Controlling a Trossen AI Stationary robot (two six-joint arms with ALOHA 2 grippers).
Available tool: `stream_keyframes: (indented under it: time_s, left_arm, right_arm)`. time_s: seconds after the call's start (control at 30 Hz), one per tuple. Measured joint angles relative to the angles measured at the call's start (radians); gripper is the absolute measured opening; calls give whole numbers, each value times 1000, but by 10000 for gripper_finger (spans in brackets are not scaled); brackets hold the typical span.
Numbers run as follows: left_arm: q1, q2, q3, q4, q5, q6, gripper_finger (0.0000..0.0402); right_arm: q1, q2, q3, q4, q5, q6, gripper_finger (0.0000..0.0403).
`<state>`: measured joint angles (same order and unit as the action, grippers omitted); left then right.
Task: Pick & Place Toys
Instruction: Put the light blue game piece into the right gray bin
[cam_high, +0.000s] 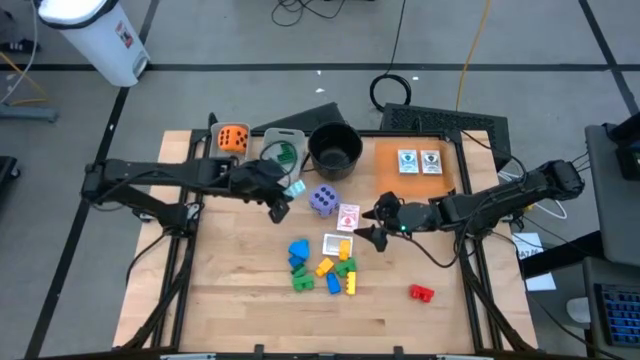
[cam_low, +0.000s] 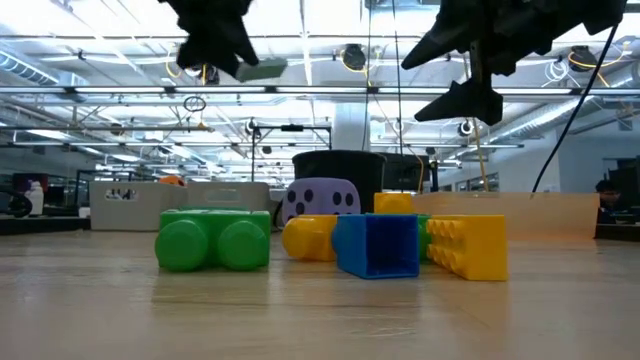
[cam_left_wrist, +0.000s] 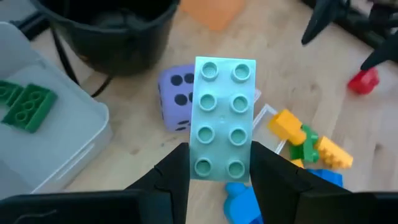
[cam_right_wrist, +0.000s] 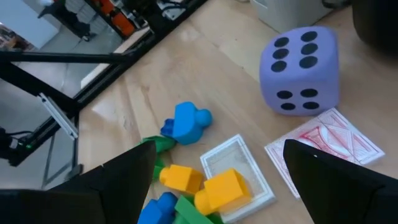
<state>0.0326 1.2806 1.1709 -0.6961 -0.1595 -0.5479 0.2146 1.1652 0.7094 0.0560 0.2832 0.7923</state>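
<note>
While the left gripper (cam_left_wrist: 221, 171) pinches a studded pale-teal brick (cam_left_wrist: 222, 118), the right gripper (cam_high: 368, 222) gapes over smooth wood.

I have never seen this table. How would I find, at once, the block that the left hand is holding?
Start from the round black pot at the table's far edge. Beside it, on the left arm's side, the left hand hangs above the table, next to the purple die. The pale turquoise block sits clamped between its fingers: flat, with eight studs in two rows, and the only block raised off the wood.
</note>
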Motion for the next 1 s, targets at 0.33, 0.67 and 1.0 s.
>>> stream_keyframes:
  time_s: [0.33,0.67,1.0]
  left_arm:
    - [83,-58,0,-186,-130,-193,138]
    - [184,-58,0,-91,-7,-62,138]
    - [33,5,1,123,1,-11,138]
  right_arm:
    - [-11,0,0,66,0,-19,345]
    - [-24,0,0,141,5,28,345]
    - [-106,0,0,292,1,273,345]
